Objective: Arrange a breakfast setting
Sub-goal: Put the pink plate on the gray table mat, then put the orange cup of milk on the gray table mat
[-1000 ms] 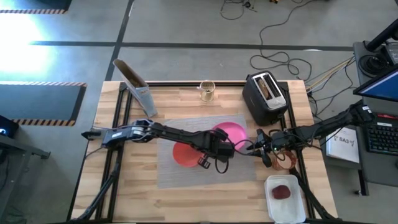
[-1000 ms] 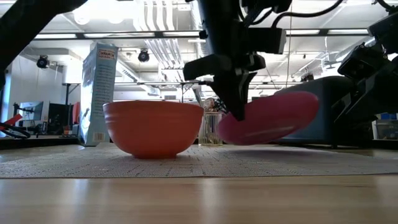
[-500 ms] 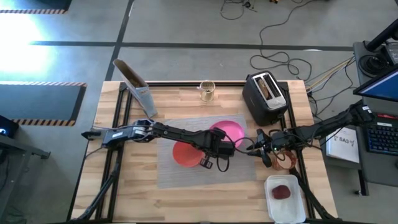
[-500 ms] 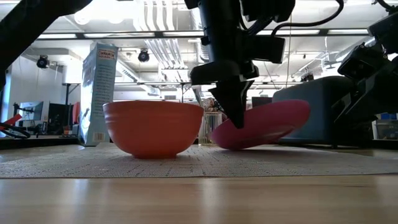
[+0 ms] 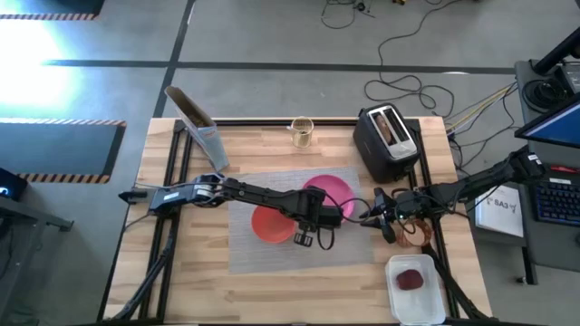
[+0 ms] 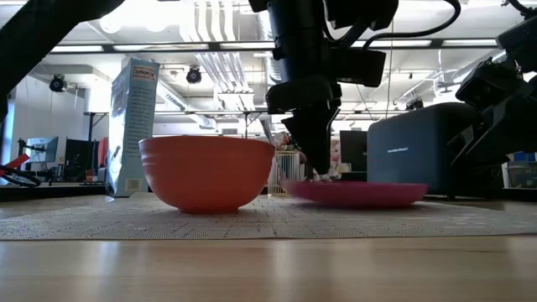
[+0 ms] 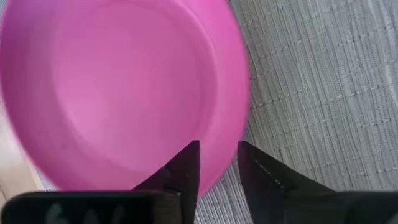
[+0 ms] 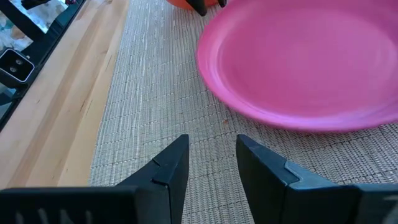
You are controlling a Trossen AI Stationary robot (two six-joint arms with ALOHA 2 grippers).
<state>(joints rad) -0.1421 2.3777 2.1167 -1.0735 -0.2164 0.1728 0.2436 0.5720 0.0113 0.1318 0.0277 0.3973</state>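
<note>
The round pink plate [image 5: 331, 190] lies flat on the far right part of the grey woven placemat [image 5: 272, 258]. It also shows in the low view [image 6: 357, 193]. The red-orange bowl [image 5: 268, 224] stands on the mat to the plate's left. My left gripper [image 7: 219, 163] is open and points down at the plate's near rim [image 7: 229, 163]. One finger is over the plate's inside and one is outside it. My right gripper [image 8: 211, 155] is open and empty. It is low over the mat's right edge [image 5: 379, 220] and faces the plate [image 8: 305, 68]. The spoon is out of view. My left gripper stands astride the plate's near rim [image 7: 229, 163] from above. I cannot tell whether either finger touches the rim. The plate rests flat on the placemat.
A black toaster [image 5: 387, 143] with a brown toast slice [image 5: 387, 127] in its slot stands at the far right. A cereal box [image 5: 195, 122] and a small cup [image 5: 301, 131] stand along the far edge. A white tray [image 5: 433, 294] with a dark-red item [image 5: 410, 279] sits near right.
The pink plate was tilted, with its right side raised off the mat. It has come down and now lies flat on the placemat. My left gripper has stayed over the plate's near rim.
</note>
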